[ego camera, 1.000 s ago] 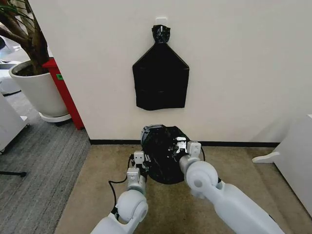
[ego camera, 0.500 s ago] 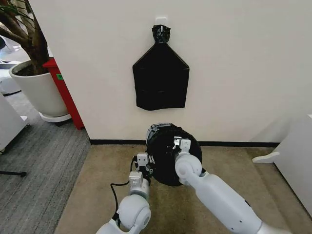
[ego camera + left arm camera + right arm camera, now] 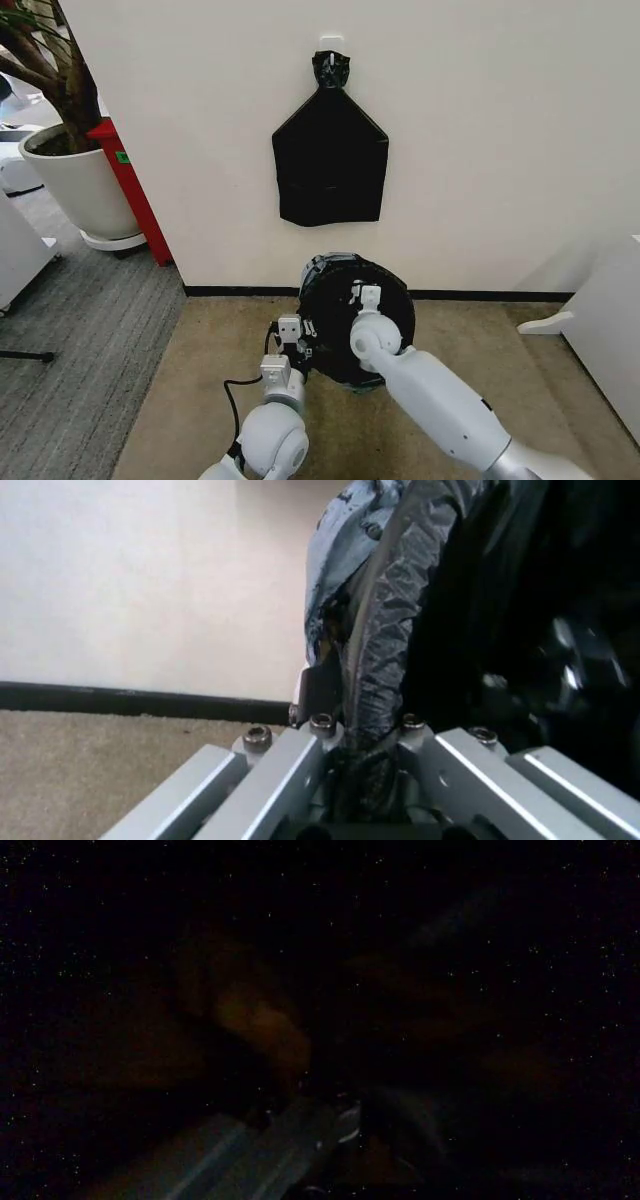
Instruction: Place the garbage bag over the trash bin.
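1. The left gripper (image 3: 300,338) is clamped on the left edge of the garbage bag (image 3: 345,315), plastic pinched between its fingers (image 3: 330,739).
2. The bag spreads round and black on the carpet by the wall.
3. The right gripper (image 3: 368,296) reaches down inside the bag; whether it grips, I cannot tell.

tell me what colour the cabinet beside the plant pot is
Red: the cabinet beside the white plant pot, clearest in the head view.
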Robot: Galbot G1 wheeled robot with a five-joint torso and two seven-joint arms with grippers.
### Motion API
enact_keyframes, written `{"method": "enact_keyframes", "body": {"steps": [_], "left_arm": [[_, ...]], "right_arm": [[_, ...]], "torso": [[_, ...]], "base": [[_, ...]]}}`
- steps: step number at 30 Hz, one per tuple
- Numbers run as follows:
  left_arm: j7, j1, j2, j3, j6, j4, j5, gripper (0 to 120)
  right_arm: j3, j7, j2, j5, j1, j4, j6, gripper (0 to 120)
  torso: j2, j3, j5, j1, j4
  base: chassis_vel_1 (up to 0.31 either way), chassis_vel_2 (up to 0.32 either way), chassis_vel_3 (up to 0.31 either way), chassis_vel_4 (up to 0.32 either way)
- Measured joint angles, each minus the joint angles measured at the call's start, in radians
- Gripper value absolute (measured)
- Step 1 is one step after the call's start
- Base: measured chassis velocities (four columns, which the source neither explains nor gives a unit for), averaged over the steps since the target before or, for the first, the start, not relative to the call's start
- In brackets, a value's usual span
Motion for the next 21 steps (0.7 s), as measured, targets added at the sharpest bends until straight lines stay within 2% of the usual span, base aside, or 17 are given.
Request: {"method": "enact_keyframes", "body": {"steps": [5, 11, 16, 21], "left_arm": [[0.0, -0.017, -0.013, -0.006, 0.0, 0.012, -0.002, 0], [-0.007, -0.029, -0.019, -0.011, 0.001, 0.016, -0.004, 0], [-0.009, -0.014, -0.021, -0.011, 0.002, 0.017, 0.003, 0], [-0.005, 0.003, -0.015, -0.004, -0.001, 0.017, 0.013, 0]], "right_arm": [[0.003, -0.012, -0.033, -0.014, -0.071, 0.042, 0.002, 0], [-0.03, -0.012, -0.001, -0.035, -0.11, 0.064, 0.001, 0], [-0.061, -0.01, 0.077, -0.046, -0.026, 0.02, 0.001, 0], [-0.043, -0.011, 0.072, -0.046, 0.009, 0.003, 0.006, 0]], "torso": [[0.0, 0.0, 0.0, 0.0, -0.0004], [0.0, 0.0, 0.0, 0.0, -0.0002], [0.0, 0.0, 0.0, 0.0, 0.0003], [0.0, 0.0, 0.0, 0.0, 0.0004]], "base": [[0.0, 0.0, 0.0, 0.0], [0.0, 0.0, 0.0, 0.0], [0.0, 0.0, 0.0, 0.0], [0.0, 0.0, 0.0, 0.0]]}}
